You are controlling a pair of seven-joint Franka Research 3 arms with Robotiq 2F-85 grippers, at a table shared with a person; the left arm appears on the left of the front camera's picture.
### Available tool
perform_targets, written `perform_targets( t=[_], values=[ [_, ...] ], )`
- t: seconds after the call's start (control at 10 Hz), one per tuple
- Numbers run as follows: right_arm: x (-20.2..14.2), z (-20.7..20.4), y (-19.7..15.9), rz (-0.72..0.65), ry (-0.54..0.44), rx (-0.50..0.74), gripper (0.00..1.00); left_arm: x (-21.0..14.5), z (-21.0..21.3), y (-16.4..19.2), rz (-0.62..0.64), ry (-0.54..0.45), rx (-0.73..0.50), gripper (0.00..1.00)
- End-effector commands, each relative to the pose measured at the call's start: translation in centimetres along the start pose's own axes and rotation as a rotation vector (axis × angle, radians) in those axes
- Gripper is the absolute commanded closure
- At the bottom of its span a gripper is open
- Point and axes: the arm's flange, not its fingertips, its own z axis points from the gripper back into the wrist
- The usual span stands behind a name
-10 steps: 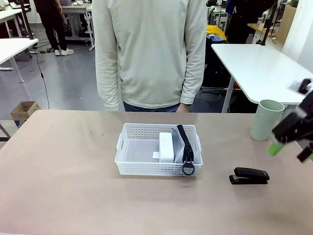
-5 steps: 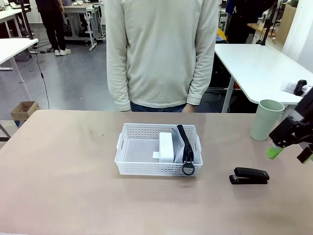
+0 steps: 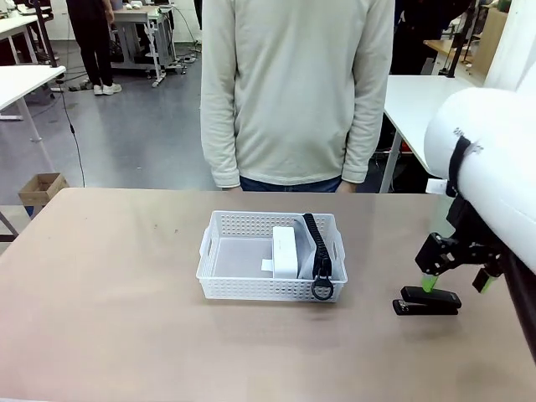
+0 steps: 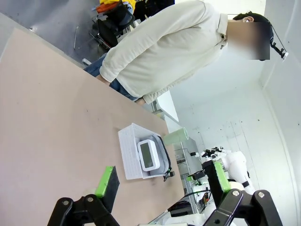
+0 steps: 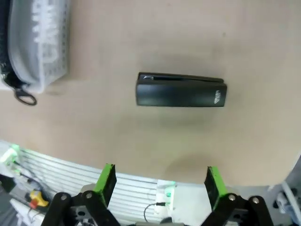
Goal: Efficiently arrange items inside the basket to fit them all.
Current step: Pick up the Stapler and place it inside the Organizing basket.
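The white lattice basket [image 3: 260, 287] sits mid-table, holding the white block [image 3: 285, 251] and, standing on edge along its right wall, the grey pouch [image 3: 318, 251] with its ring pull over the front rim. On the table to the basket's right lies the black stapler [image 3: 427, 301]. My right gripper [image 3: 456, 281] hovers open just above and behind it; from that wrist the stapler [image 5: 181, 89] lies ahead of the spread fingers [image 5: 107, 182], and the basket corner [image 5: 42, 42] shows. My left gripper [image 4: 162, 181] is open and holds nothing, far from the basket [image 4: 126, 155]. The green cup [image 4: 176, 136] stands well to the right of the basket.
A person [image 3: 297, 92] in a cream sweater stands at the far edge, arms hanging. My bulky white right arm [image 3: 490, 167] fills the right side of the front view. Bare tabletop [image 3: 100, 276] spreads left of and in front of the basket.
My right arm has swung in from the right edge, bringing its gripper left and down to just above the stapler and covering the cup in the front view. The person stepped slightly right.
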Motion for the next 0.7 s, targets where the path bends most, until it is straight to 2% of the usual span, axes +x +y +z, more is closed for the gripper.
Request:
perform_targets(
  t=[0.0,0.1,0.5,0.6],
  values=[
    [-1.9,-0.3,-2.2,-0.058,0.005,0.102,0.00,-0.2,-0.2,0.0,-0.027,-0.013,-0.023,0.00],
    [0.0,0.0,0.0,0.000,0.000,0.000,0.00,-0.2,-0.2,0.0,-0.027,-0.013,-0.023,0.00],
    [0.1,-0.1,-0.4,-0.018,0.008,0.012,0.00,-0.2,-0.2,0.0,-0.027,-0.013,-0.023,0.00],
    [1.7,-0.5,-1.7,0.431,0.128,-0.078,0.00,-0.2,-0.2,0.0,-0.027,-0.013,-0.023,0.00]
  ],
)
